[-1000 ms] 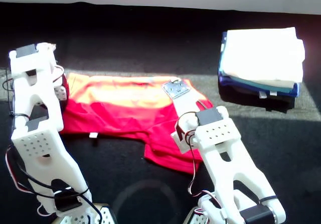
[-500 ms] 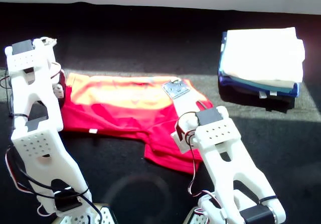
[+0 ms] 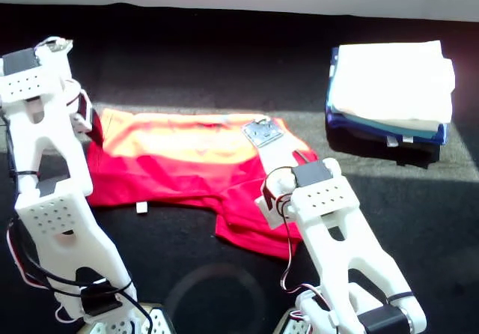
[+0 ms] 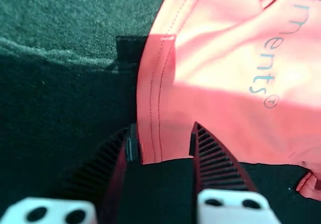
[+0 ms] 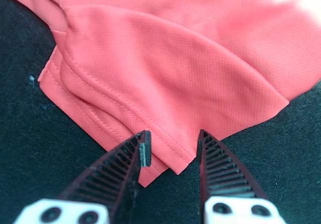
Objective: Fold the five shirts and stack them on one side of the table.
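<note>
Seen from above, a red shirt [image 3: 194, 165] lies spread and rumpled across the middle of the dark table [image 3: 224, 57], well apart from a stack of folded shirts [image 3: 389, 87] at the far right side, white on top. One arm stands at each of the red shirt's ends. In the left wrist view, the left gripper [image 4: 163, 141] hangs over the shirt's stitched side edge with its jaws apart, and the hem runs into the gap between them. The cloth here is smooth, with pale lettering. In the right wrist view, the right gripper [image 5: 173, 141] likewise has its jaws apart, straddling a double-stitched corner of fine mesh fabric folded over itself. The shirt looks light, soft and limp, likely to sag and slide when lifted. The firmer hemmed edges and corners appear the surest places to pinch.
</note>
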You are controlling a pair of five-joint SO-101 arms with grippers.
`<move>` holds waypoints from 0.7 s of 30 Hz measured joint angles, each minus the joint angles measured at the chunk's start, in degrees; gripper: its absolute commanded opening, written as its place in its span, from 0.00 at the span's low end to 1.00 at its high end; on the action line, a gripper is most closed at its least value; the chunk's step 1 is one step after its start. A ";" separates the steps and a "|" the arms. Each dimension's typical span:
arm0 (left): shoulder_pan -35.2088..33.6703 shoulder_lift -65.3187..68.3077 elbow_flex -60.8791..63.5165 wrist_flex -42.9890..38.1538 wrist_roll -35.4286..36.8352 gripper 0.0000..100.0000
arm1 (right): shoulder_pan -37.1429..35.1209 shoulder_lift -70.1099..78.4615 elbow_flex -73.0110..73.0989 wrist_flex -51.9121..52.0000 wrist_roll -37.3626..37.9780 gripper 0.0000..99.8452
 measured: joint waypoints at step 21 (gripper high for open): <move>10.11 29.10 -26.55 -15.30 10.37 0.01 | -0.35 -0.53 3.08 -0.62 0.00 0.16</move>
